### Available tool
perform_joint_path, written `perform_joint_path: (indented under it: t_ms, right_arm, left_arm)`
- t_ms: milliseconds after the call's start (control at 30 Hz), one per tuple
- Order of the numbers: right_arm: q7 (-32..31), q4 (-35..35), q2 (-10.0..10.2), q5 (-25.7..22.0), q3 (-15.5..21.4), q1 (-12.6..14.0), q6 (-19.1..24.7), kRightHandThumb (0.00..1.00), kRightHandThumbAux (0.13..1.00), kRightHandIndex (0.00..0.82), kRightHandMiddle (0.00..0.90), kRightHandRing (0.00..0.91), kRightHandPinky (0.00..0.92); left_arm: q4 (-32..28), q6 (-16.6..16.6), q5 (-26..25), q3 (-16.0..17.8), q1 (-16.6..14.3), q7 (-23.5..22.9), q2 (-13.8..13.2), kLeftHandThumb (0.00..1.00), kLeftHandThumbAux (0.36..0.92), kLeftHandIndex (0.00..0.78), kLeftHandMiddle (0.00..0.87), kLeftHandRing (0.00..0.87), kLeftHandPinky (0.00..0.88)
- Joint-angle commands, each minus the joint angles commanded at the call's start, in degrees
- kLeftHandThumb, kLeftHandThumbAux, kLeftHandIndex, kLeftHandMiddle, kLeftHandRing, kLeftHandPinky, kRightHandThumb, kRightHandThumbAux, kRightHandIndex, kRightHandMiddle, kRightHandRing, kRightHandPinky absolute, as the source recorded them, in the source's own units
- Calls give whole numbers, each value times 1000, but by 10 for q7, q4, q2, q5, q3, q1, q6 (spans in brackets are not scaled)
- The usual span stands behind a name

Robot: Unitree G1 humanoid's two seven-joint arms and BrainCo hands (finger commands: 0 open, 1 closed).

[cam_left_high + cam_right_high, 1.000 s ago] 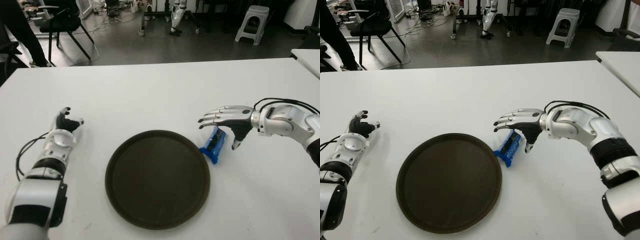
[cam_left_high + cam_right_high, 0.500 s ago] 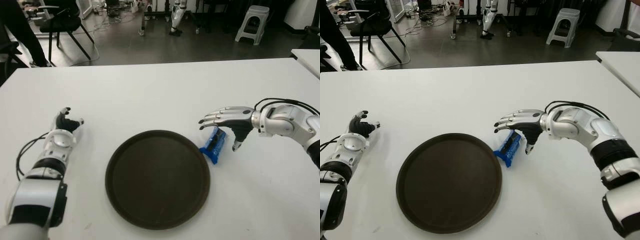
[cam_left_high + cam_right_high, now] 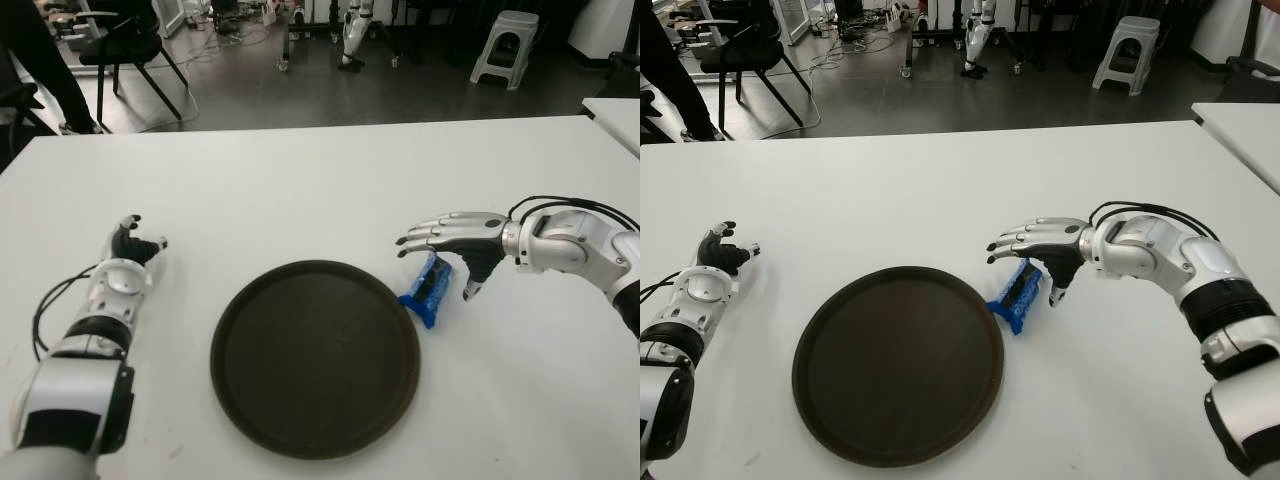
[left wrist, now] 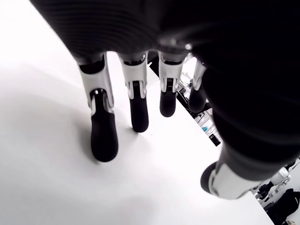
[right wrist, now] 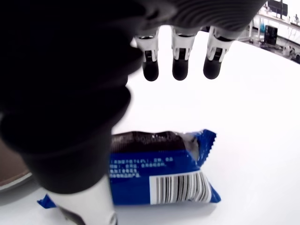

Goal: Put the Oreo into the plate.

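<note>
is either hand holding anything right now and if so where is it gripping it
Nothing is held. The right hand hovers open above the Oreo pack, which lies on the table beside the plate. The left hand is open too.

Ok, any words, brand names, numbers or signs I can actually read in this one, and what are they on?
None can be read as text.
Blue Oreo packet, lying on the table under the open right robot hand: lines of small white print, too blurred to read.
Same packet: a barcode on a white patch, bars only, no legible digits.
Plate: no markings.
Left robot hand, left of the plate: no lettering visible.
</note>
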State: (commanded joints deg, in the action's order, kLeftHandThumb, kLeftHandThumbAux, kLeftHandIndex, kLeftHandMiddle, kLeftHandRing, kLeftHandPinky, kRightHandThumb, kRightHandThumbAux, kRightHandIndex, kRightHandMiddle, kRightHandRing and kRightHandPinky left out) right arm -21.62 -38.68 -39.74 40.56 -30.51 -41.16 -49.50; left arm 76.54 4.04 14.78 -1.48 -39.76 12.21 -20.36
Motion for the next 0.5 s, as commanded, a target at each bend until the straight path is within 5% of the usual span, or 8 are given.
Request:
perform_joint_path:
  t_ms: [500]
  right_arm:
    - [-6, -22, 19, 2, -8, -4, 28, 0, 921, 0, 0, 0, 0]
  left_arm:
    - [0, -1, 1, -2, 0, 1, 0, 293, 738, 43, 140, 176, 226]
